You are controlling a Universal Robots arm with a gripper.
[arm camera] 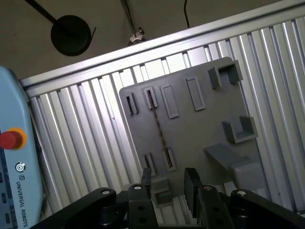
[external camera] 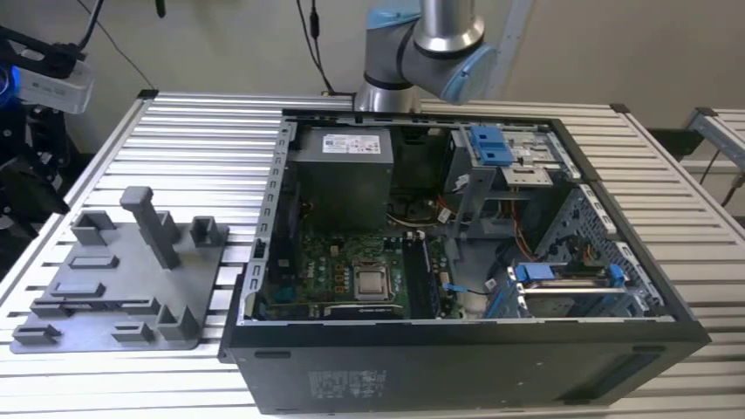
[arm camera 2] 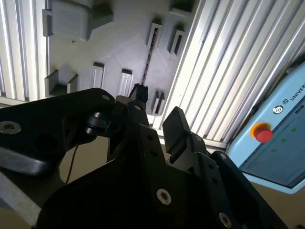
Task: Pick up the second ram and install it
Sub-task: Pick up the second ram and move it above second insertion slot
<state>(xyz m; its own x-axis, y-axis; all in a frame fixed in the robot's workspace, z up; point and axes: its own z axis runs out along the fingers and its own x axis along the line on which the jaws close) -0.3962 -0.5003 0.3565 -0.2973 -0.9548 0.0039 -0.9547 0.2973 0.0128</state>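
Grey tray (arm camera: 190, 129) lay on the slatted bench (arm camera: 81, 138), and the ram (arm camera: 158, 128) stood in it on its thin edge, so from above it looked like one dark line. Each end sat in a small slot block. The long axis ran from the block nearest the pincer (arm camera: 167, 174) straight away from it, across the tray. The pincer hung well above the tray, apart from the ram, with its two black fingers (arm camera: 190, 179) part open and nothing between them. In the first wrist view the ram's line pointed into the gap between the fingers, so one finger stood to each flat side of the stick. I judge that the gap was turned the right way for a grip across the thin board. The pair of slot blocks just beside the ram held nothing. In the exterior view the tray lay at the exterior view's left of the open case (external camera: 466, 371). Inside the case were the motherboard (external camera: 349, 271), a grey power supply (external camera: 344, 179) and blue clips (external camera: 491, 144). Whether a stick sat in the board I could not tell.
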